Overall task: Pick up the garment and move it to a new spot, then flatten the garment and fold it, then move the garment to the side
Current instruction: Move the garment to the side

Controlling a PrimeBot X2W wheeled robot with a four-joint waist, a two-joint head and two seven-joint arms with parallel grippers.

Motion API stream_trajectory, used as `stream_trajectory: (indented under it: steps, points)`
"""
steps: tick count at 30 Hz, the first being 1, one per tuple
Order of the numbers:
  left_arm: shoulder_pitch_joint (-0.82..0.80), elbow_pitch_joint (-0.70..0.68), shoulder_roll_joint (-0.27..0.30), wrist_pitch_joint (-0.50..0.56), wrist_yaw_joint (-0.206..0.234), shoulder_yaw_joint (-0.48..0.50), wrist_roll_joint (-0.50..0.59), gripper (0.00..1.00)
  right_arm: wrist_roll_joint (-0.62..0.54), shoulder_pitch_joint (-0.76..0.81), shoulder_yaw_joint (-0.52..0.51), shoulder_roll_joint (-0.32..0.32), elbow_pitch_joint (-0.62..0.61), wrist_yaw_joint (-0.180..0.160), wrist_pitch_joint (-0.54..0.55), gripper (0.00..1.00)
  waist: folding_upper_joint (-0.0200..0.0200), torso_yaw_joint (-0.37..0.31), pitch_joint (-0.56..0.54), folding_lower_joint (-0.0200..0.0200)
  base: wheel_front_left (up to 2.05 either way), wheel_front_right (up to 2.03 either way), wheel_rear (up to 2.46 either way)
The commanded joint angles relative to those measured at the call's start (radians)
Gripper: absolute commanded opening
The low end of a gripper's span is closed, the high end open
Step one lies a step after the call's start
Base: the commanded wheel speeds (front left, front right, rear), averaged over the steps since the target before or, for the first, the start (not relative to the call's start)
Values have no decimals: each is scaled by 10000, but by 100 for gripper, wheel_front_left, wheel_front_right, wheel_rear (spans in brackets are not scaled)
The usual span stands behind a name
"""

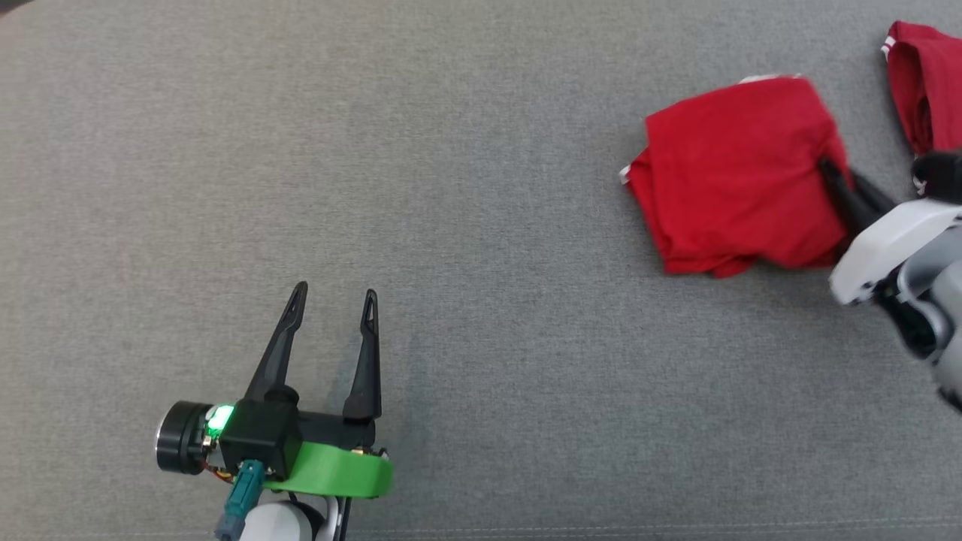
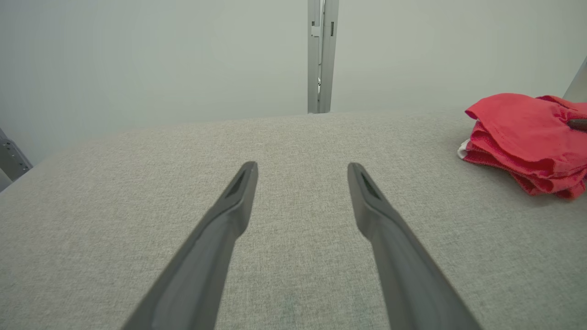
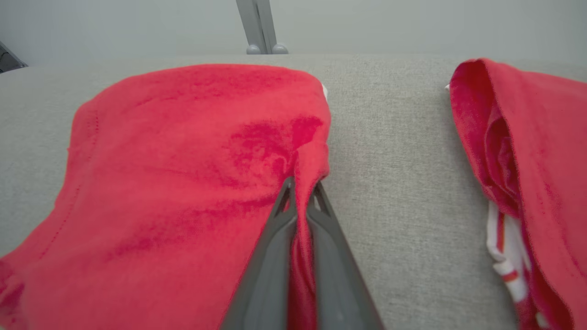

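A folded red garment (image 1: 733,176) lies at the right of the grey table; it also shows in the left wrist view (image 2: 523,133) and the right wrist view (image 3: 183,183). My right gripper (image 1: 830,171) is shut on the garment's right edge, and a pinch of red cloth shows between its fingers (image 3: 300,190). My left gripper (image 1: 334,297) stands open at the lower left, well away from the garment, with nothing between its fingers (image 2: 302,169).
A second red garment (image 1: 926,79) with white trim (image 3: 504,256) lies at the far right edge, a short gap from the held one. The grey fabric tabletop (image 1: 376,150) stretches wide to the left. A metal post (image 2: 322,55) stands behind the table's far edge.
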Motion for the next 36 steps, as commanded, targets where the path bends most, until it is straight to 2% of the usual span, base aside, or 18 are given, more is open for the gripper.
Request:
stream_trajectory:
  steps: [1, 9, 16, 28, 36]
  points:
    - [-239, -60, 20, -30, -35, 43, 137, 100, -240, -308, 96, -294, -4, -14, -72, 0, 0, -333, 361, 0, 0, 0, 0]
    - [-824, -211, 22, -28, -232, 11, 368, 100, -1178, -1648, 392, -1742, -287, -14, -156, 0, 0, -912, 1280, 0, 0, 0, 0]
    - [-1292, -271, 22, -28, -405, 43, 607, 100, -1658, -2352, 275, -2693, -592, -14, -104, 0, 0, -1115, 1970, 0, 0, 0, 0]
    - [-1578, -299, 22, -28, -639, 151, 794, 100, -1927, -1996, -416, -4432, -1109, -17, 44, 0, 0, -1019, 2430, 0, 0, 0, 0]
    - [-1693, -276, 22, -28, -688, 139, 854, 100, -1946, -1456, -1334, -4942, -1171, -17, 162, 0, 0, -897, 2616, 0, 0, 0, 0]
